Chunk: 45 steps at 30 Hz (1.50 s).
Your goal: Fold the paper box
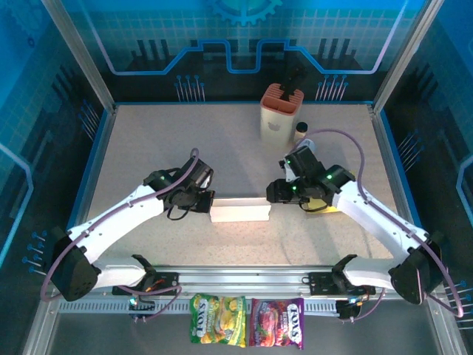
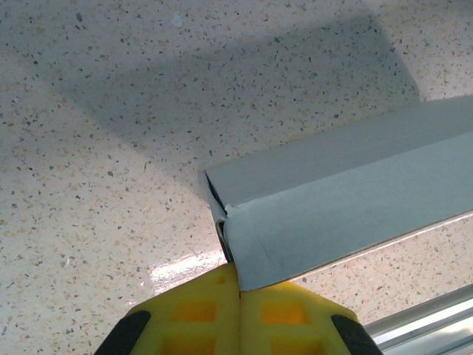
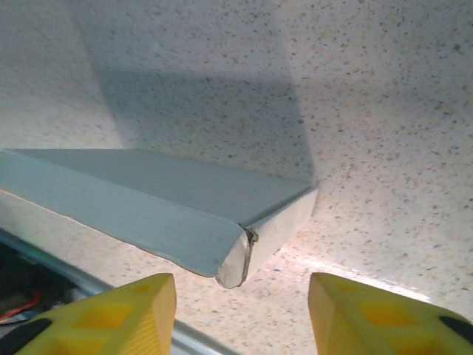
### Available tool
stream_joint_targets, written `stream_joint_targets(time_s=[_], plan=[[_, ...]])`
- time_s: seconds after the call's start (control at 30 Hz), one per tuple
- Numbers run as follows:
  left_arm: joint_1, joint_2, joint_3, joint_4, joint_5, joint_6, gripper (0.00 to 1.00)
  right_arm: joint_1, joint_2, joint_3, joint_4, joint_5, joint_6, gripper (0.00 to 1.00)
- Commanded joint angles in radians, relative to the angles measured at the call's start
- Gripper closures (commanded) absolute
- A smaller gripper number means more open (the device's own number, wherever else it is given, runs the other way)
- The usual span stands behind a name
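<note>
Cardboard, white and long, is what sits between the two arms: the paper box [image 1: 240, 210] is held up above the speckled tabletop [image 1: 148, 148], a little nearer the front rail than the middle. Its long axis runs from left to right, roughly parallel to that near edge, so one short end points at each arm.

At the left end, the left end effector [image 1: 205, 201] is clenched. In its wrist view the yellow fingers [image 2: 199, 310] are pressed together with no gap between them, and the box's folded end corner comes right down to the seam where they meet. I cannot tell whether a flap is pinched there or the tips just rest against it. From that corner the box stretches away to the upper right of the view.

At the right end, the right end effector [image 1: 273, 194] is released. Its yellow fingers [image 3: 133, 310] stand wide apart, with the box's closed end just ahead of them and level with the gap, touching neither.

Well apart, at the back of the tabletop, an orange-topped holder [image 1: 281, 111] stands upright with a small bottle [image 1: 301, 131] just beside it. Two candy bags [image 1: 247, 322] lie in front of the rail.
</note>
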Motion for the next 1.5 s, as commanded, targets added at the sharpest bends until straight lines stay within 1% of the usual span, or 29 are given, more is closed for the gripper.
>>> stream_joint_targets(time_s=[0.0, 0.07, 0.17, 0.27, 0.4, 0.47, 0.8, 1.07, 1.23, 1.47], plan=[[-0.012, -0.002, -0.033, -0.067, -0.022, -0.025, 1.0, -0.062, -0.049, -0.054, 0.043, -0.135, 0.199, 0.47], [-0.015, -0.002, -0.032, -0.068, -0.03, -0.034, 1.0, -0.096, -0.071, -0.111, 0.11, -0.198, 0.368, 0.45], [-0.022, -0.004, -0.033, -0.068, -0.04, -0.045, 1.0, -0.115, -0.098, -0.198, 0.208, -0.255, 0.599, 0.42], [-0.027, -0.007, -0.033, -0.066, -0.048, -0.052, 1.0, -0.117, -0.131, -0.262, 0.284, -0.281, 0.766, 0.41], [-0.032, -0.005, -0.032, -0.066, -0.057, -0.058, 1.0, -0.118, -0.18, -0.381, 0.442, -0.306, 0.982, 0.4], [-0.034, -0.004, -0.031, -0.066, -0.057, -0.06, 1.0, -0.118, -0.194, -0.422, 0.511, -0.309, 1.048, 0.39], [-0.04, 0.003, -0.024, -0.069, -0.06, -0.063, 1.0, -0.116, -0.289, -0.474, 0.598, -0.236, 1.168, 0.38], [-0.044, 0.009, -0.02, -0.067, -0.061, -0.066, 1.0, -0.08, -0.219, -0.48, 0.676, -0.261, 1.181, 0.39], [-0.045, 0.008, -0.018, -0.067, -0.064, -0.069, 1.0, -0.073, -0.205, -0.496, 0.694, -0.255, 1.163, 0.46], [-0.046, 0.011, -0.015, -0.066, -0.066, -0.067, 1.0, -0.076, -0.193, -0.51, 0.656, -0.263, 1.103, 0.54]])
